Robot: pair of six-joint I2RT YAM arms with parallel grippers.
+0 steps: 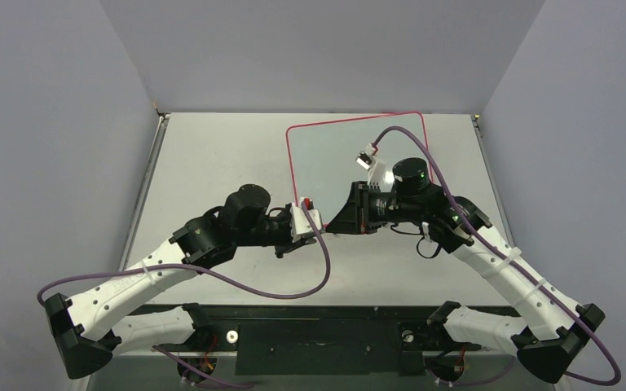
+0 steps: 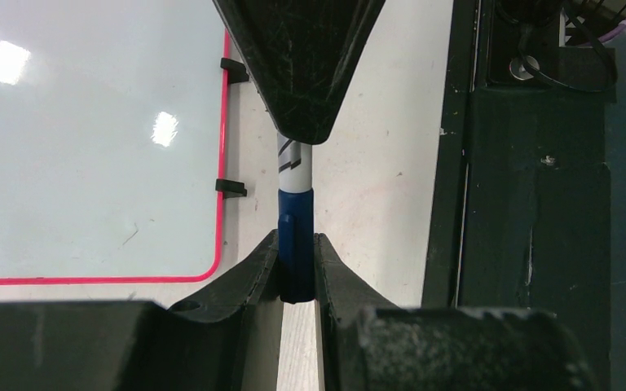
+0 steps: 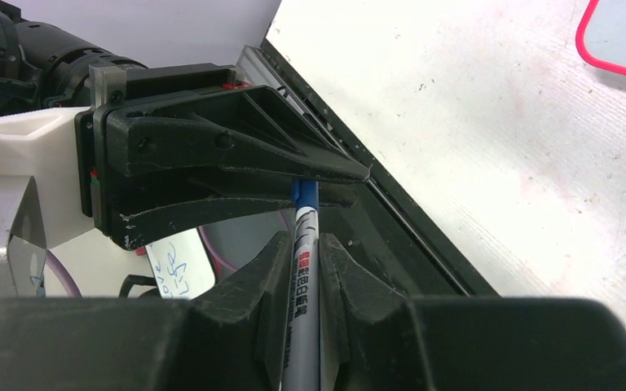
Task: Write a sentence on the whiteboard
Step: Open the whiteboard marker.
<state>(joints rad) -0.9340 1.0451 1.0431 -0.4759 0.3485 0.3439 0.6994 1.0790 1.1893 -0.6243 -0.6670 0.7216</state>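
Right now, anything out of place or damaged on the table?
Nothing spilled or broken. The marker hangs beside the whiteboard's corner, over bare table. The left pincer is clamped on its blue cap and the right pincer on the white barrel, cap on. The board shows no writing, only a faint scuff near that corner.

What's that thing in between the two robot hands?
A white marker pen with a blue cap spans the gap. Both wrist views show it.
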